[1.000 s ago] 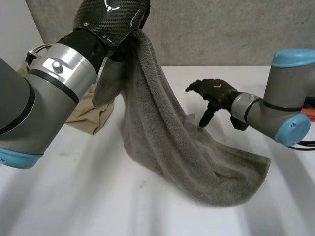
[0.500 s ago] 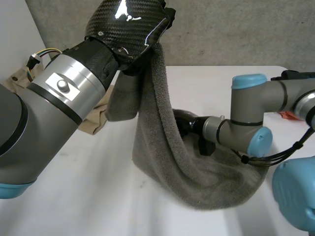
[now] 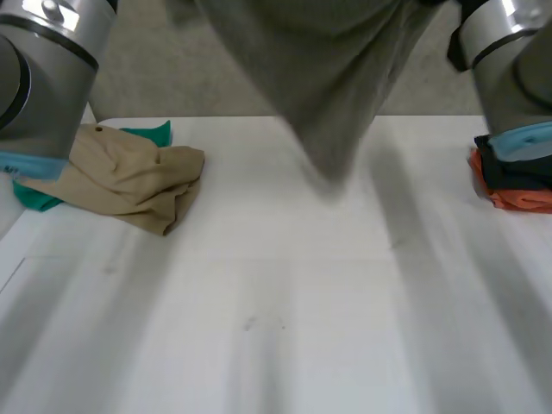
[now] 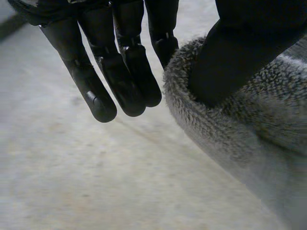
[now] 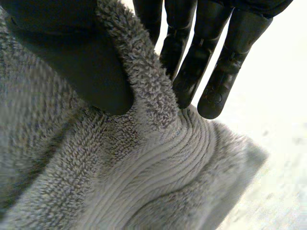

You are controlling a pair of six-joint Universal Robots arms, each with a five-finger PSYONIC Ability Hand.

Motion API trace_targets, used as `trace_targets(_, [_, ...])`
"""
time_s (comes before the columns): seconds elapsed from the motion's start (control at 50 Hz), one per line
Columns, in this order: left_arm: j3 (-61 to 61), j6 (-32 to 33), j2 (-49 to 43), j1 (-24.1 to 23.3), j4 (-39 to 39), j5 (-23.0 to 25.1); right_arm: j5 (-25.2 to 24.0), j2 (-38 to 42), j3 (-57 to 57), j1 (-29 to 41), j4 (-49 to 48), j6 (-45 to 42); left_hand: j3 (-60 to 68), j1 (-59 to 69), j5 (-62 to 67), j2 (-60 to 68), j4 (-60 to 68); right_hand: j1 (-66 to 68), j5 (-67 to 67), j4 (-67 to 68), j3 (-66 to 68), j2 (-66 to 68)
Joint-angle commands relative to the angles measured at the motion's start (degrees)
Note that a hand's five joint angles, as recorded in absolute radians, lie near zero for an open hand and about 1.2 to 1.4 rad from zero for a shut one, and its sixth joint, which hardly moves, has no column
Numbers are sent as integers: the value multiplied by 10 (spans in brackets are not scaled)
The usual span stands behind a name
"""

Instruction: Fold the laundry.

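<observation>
Grey towel (image 3: 332,82) hangs pinched by left hand (image 4: 122,72); right hand (image 5: 194,57) too.

Grey towel (image 3: 328,78), tan garment (image 3: 129,177), green cloth (image 3: 151,134), orange cloth (image 3: 517,198), white table (image 3: 276,328)

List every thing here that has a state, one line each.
Grey terry towel: hanging in the air from both hands.
Left hand: shut, pinching the towel's edge.
Right hand: shut, pinching the towel's edge.
Tan garment: crumpled on the white table, over a green cloth.
Orange cloth: folded, under a black cloth at the table's right.
</observation>
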Motion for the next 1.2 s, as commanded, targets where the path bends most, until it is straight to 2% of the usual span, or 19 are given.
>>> trace_targets(0.02, [-62,-1,-3,-4,43,-15,-28,-85,124,-9,-7,-45,116,146,138,113,111,240,142,120,119,127])
trace_targets(0.16, [-213,-3,-8,-19,44,-15,-88,-95,258,-13,0,-115,116,146,138,113,111,240,142,120,119,127])
trace_targets(0.36, [-336,-1,-72,-36,42,-17,-95,-35,404,-13,24,-215,116,146,138,113,111,240,142,120,119,127])
trace_targets(0.38, [-342,-2,-74,-43,41,-17,-94,-33,409,-14,27,-223,116,146,138,113,111,167,69,48,47,55])
trace_targets(0.4, [-346,-2,-73,-46,41,-18,-93,-32,414,-14,29,-229,116,146,138,113,111,38,-60,-81,-82,-74])
trace_targets(0.42, [-349,-2,-72,-49,40,-19,-89,-32,421,-15,32,-237,116,146,138,113,111,-201,-299,-321,-322,-314])
trace_targets(0.46, [-357,-4,-65,-51,40,-19,-88,-33,431,-23,39,-238,116,146,138,113,111,-318,-415,-437,-438,-430])
trace_targets(0.5, [-360,-5,-46,-51,32,-19,-88,-35,441,-38,49,-236,116,146,138,113,111,-352,-449,-471,-472,-464])
trace_targets(0.68, [-362,-26,3,-51,-2,-19,-93,-96,464,-112,151,-160,116,146,138,113,111,-357,-454,-476,-477,-469])
trace_targets(0.76, [-362,-35,9,-51,-11,-19,-112,-106,471,-147,195,-134,116,146,138,113,111,-354,-451,-473,-474,-466])
trace_targets(0.88, [-363,-46,8,-51,-19,-19,-157,-120,472,-184,198,-172,116,146,138,113,111,-340,-438,-459,-461,-452])
trace_targets(0.94, [-363,-47,7,-51,-19,-19,-160,-121,484,-187,225,-218,116,146,138,113,111,-327,-424,-446,-447,-439])
trace_targets(1.04, [-360,-47,8,-51,-19,-19,-163,-125,529,-192,241,-240,116,146,138,113,111,-313,-411,-432,-434,-425])
trace_targets(1.2, [-328,-45,17,-54,-36,-21,-163,-125,609,-190,184,-238,116,146,138,113,111,-244,-342,-364,-365,-357])
